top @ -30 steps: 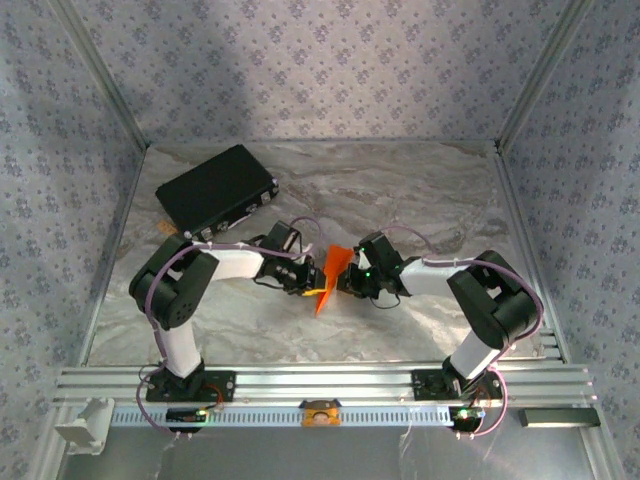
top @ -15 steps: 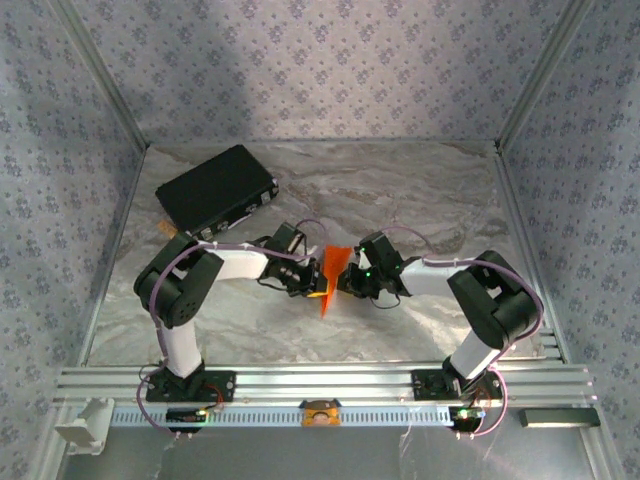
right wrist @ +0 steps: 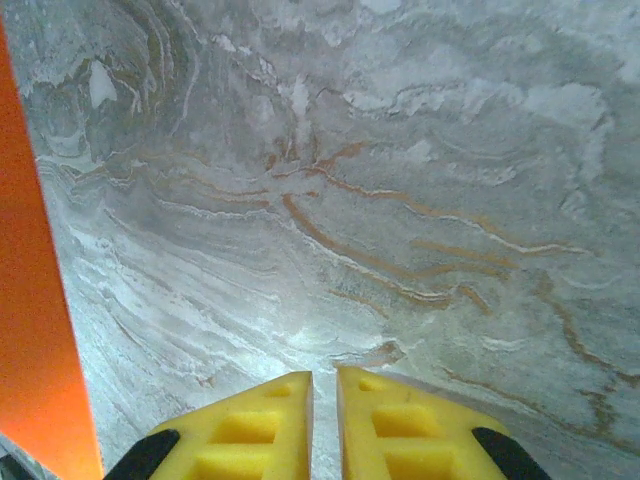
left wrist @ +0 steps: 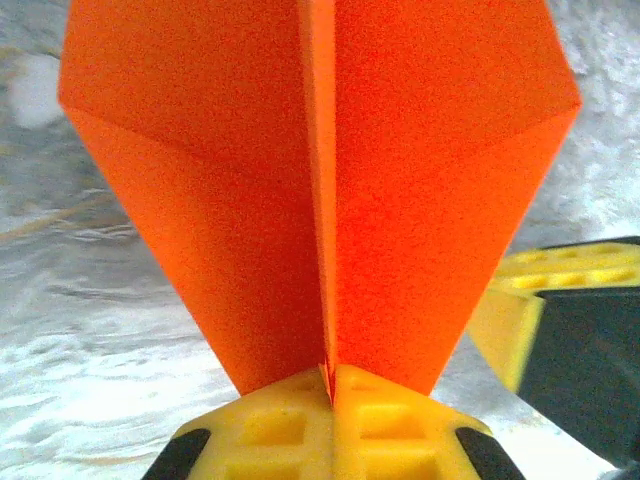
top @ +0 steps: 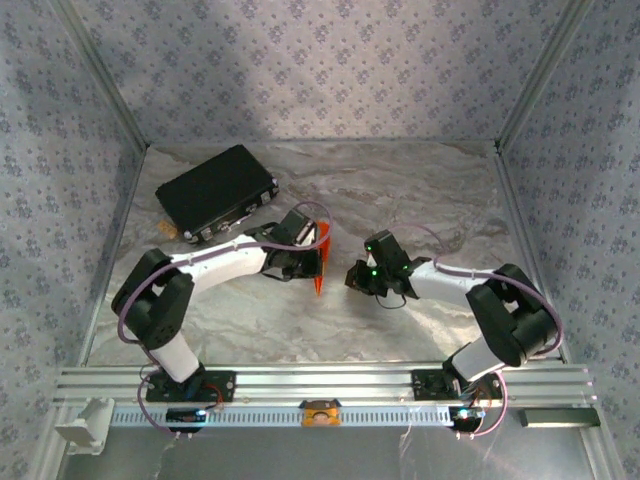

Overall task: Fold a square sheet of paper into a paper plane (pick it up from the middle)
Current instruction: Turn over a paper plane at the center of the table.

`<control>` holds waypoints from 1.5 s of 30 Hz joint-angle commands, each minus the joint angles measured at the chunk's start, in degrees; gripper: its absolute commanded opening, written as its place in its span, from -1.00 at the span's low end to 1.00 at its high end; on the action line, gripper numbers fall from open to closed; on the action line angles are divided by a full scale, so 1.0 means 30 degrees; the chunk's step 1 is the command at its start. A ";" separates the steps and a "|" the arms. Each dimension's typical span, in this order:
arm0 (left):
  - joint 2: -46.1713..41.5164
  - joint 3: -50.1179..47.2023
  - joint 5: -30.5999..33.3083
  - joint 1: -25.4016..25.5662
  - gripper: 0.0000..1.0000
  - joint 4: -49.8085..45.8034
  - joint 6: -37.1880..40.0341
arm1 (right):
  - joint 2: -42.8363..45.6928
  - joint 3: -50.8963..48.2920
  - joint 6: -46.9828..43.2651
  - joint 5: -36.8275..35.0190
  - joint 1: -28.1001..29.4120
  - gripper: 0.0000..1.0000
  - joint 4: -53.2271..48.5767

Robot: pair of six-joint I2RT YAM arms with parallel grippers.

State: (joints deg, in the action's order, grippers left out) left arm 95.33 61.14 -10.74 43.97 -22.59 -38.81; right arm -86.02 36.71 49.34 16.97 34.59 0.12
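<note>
The paper plane (top: pixel 320 278) stands between the left gripper (top: pixel 311 263) and right gripper (top: pixel 352 277), with the black case (top: pixel 217 190) behind-left.

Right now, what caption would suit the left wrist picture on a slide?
Left tool pinching the folded orange paper plane at its centre crease, held above the marble table.

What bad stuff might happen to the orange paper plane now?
1. The paper plane is held by just a small pinch at its centre crease in the left gripper, so it may slip or twist out.
2. The right gripper is part open and holds nothing, over the marble table beside the plane. If it comes in shut, it might crumple a wing.
</note>
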 commanded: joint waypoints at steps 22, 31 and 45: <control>0.1962 0.1240 0.3387 0.0551 -0.98 -0.4028 -0.0378 | 0.2053 -0.0709 0.0474 -0.1560 -0.0194 -0.63 -0.0788; 0.2324 0.1176 0.3269 0.0612 -0.94 -0.4012 -0.0366 | 0.1881 -0.0749 0.0477 -0.1409 -0.0258 -0.62 -0.0669; 0.2646 0.1357 0.3022 0.0711 -0.81 -0.3975 -0.0203 | 0.1426 -0.0518 0.0422 -0.0916 -0.0277 -0.60 -0.0554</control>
State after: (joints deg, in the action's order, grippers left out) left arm 102.45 63.72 -1.65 45.56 -33.01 -39.48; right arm -81.17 34.79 50.17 13.91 34.09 -1.54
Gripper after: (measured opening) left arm 0.094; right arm 0.197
